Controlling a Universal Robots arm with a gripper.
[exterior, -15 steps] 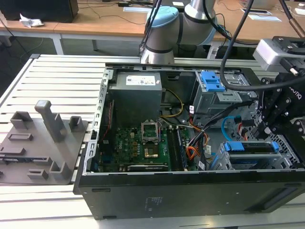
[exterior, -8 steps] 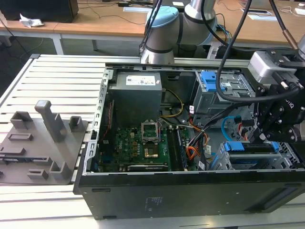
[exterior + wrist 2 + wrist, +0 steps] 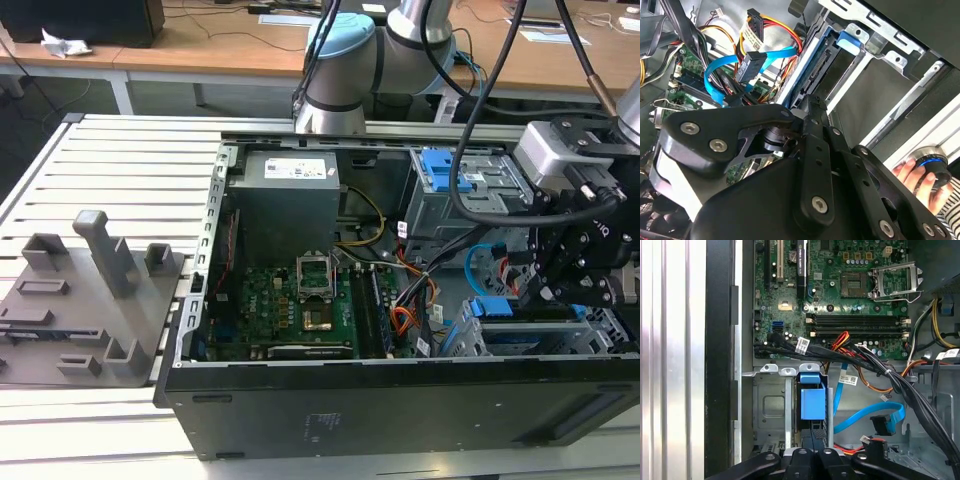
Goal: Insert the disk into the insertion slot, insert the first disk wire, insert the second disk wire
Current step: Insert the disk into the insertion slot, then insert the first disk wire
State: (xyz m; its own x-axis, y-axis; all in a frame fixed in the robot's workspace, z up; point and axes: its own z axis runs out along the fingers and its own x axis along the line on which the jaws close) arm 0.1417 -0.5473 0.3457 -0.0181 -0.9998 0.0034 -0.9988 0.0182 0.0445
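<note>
In the first wrist view, the disk [image 3: 812,402] seated in the insertion slot [image 3: 771,410], blue caddy end toward the camera, the pincer [image 3: 813,456] just beside that end; it is closed. Near the slot, a blue data cable [image 3: 865,417] with its black plug loose, not joined to the disk, beside a bundle of black cables [image 3: 865,360] carrying white tags, print too small to read. Beyond these, the green motherboard [image 3: 840,290] with its processor socket [image 3: 855,285]. Extra in the second wrist view: the disk's dark connector edge uncovered, the blue data cable's labelled plug and a black power plug [image 3: 754,22] on red, orange and yellow wires hanging free near it. Beyond the case's frame, a person's hand [image 3: 912,175] on a round knob with a blue ring [image 3: 932,165], and a striped sleeve [image 3: 950,220]. Wider setting in the exterior view: black computer case [image 3: 400,400] lying open on a slatted aluminium tabletop [image 3: 110,170], pincer low inside at the exterior view's right. On the tabletop at the exterior view's left, a grey moulded fixture [image 3: 95,300]; farther back in the case, a larger drive cage with a blue clip [image 3: 450,170]; wooden desks [image 3: 200,50] behind the arm.
</note>
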